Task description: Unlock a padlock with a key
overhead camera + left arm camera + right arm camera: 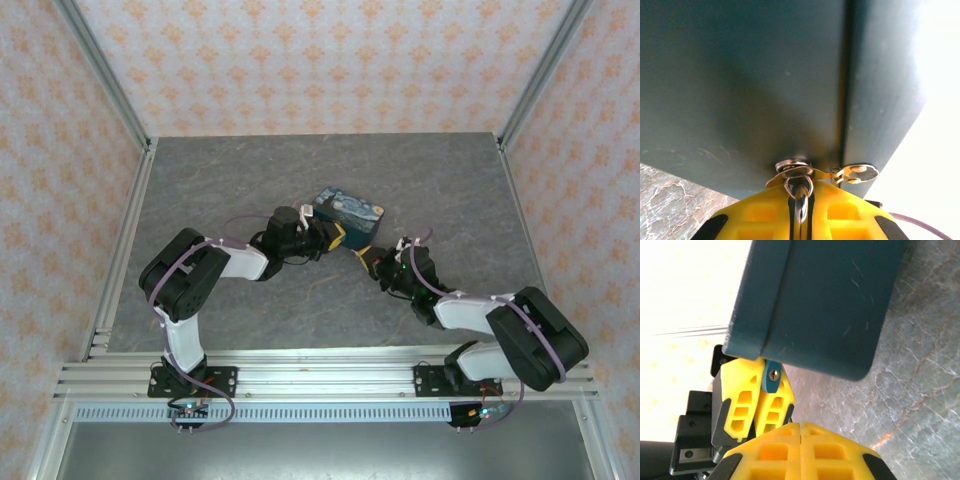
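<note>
Nearest the lens in the left wrist view, the left gripper (800, 202) is seen almost closed, its yellow fingers (760, 215) pinched on the padlock (799, 199), of which a pale metal sliver is shown. At twelve o'clock, touching it, stands the dark teal side of the box (740, 90), with small bright fittings (791, 166) at its lower edge. None of them is the keyhole. Insertion is judged to be the step in hand: the key should be lined up with the slot and pushed straight, with no twist applied until it is seated. The padlock's blue body (771, 376) is made plain in the right wrist view, at eleven o'clock from the right gripper (801, 432), which is closed. The painted lid is given by the top view, where the box (350, 210) rests on the table (220, 180) near centre.
</note>
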### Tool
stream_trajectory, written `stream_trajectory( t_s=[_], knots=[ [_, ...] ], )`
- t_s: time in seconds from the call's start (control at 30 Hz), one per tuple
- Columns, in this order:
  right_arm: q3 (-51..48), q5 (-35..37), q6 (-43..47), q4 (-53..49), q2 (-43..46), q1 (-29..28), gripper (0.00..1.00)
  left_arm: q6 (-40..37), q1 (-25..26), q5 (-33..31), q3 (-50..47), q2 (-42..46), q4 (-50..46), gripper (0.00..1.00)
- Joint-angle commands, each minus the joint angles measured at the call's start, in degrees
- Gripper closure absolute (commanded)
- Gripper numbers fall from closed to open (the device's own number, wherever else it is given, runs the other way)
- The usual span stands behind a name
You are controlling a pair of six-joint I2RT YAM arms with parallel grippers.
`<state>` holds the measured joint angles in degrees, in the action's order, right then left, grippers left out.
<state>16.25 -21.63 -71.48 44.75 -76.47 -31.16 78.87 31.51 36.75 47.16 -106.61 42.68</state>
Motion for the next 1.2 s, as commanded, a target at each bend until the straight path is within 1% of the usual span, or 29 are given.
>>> stream_trajectory(
  t_s=[0.0,0.17,0.33,0.67,1.17],
  knots=[
    [1.9,3.0,-1.1,3.1,-0.9,-0.4,1.0,1.9,1.1,-2.2,-0.3,2.4,4.1,1.0],
    [2.8,4.2,-1.8,3.2,-2.2,-0.7,1.0,2.9,2.1,-3.5,0.3,1.8,4.2,1.0],
    [3.4,5.3,-2.3,4.0,-3.4,-1.1,1.0,4.1,2.6,-3.5,0.2,0.8,6.4,1.0],
    [3.4,8.3,-3.6,4.0,-4.6,-1.2,1.0,3.9,2.9,-3.7,-0.2,0.3,6.9,1.0],
    [5.1,8.9,-4.6,4.9,-5.9,-1.1,1.0,3.5,3.3,-3.7,-0.2,-0.9,7.6,1.0]
  ],
)
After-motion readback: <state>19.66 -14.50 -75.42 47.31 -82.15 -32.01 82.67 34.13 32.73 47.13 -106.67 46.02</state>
